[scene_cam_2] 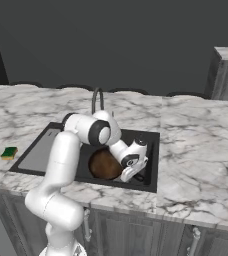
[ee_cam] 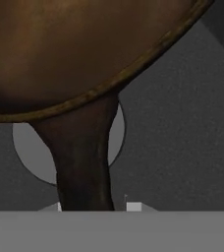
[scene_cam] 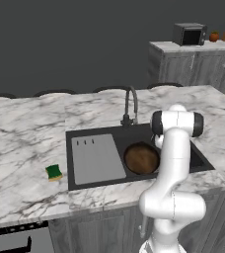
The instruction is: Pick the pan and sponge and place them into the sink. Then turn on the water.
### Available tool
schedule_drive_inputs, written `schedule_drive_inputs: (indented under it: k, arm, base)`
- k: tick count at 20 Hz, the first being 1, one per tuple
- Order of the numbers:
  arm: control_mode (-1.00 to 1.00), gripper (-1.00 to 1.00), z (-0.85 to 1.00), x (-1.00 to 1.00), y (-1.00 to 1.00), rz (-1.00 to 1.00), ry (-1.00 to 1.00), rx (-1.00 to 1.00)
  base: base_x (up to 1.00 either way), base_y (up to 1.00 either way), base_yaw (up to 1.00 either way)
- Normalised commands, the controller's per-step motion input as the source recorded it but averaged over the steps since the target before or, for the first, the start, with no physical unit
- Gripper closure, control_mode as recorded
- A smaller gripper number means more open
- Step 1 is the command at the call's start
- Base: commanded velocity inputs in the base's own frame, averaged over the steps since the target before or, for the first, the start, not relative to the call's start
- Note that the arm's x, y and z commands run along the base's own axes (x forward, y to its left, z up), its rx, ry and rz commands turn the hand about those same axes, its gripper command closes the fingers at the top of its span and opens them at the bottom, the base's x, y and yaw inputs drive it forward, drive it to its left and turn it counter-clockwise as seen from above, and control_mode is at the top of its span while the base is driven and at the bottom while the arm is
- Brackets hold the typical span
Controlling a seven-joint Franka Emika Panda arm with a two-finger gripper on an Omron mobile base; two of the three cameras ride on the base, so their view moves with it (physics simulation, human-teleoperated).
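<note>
**Brown pan in the black sink, gripper at its handle**

Brown inside and dark at the rim, the pan [scene_cam: 141,158] lay in the deep basin of the black sink [scene_cam: 80,136], to the right of the grey ribbed drainboard [scene_cam: 97,158]. The white arm [scene_cam: 172,163] bent down over the right part of the basin. In the right base view the gripper [scene_cam_2: 131,172] hung low in the basin, just beside the pan's [scene_cam_2: 103,165] right edge. In the hand view the pan's dark handle [ee_cam: 82,162] ran down between the finger tips, with the round grey drain [ee_cam: 33,147] behind it; the jaws stood open on either side of the handle, not closed on it.

The sponge [scene_cam: 54,172], green over yellow, sat on the marble counter [scene_cam: 20,148] to the left of the sink, apart from its rim. The dark curved faucet [scene_cam: 131,104] rose behind the basin.
</note>
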Motion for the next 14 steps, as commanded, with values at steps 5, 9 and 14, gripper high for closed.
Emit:
schedule_drive_inputs:
  k: [5,9,14]
  arm:
    - [-1.00,1.00,-0.44,0.25,0.46,0.00,-0.07,-0.07]
    - [-1.00,1.00,-0.52,0.21,0.46,0.01,-0.06,-0.08]
    - [-1.00,-1.00,-0.34,0.20,0.39,0.01,-0.08,-0.07]
  base:
    - [0.00,0.00,0.00]
    - [0.00,0.00,0.00]
    - [0.00,0.00,0.00]
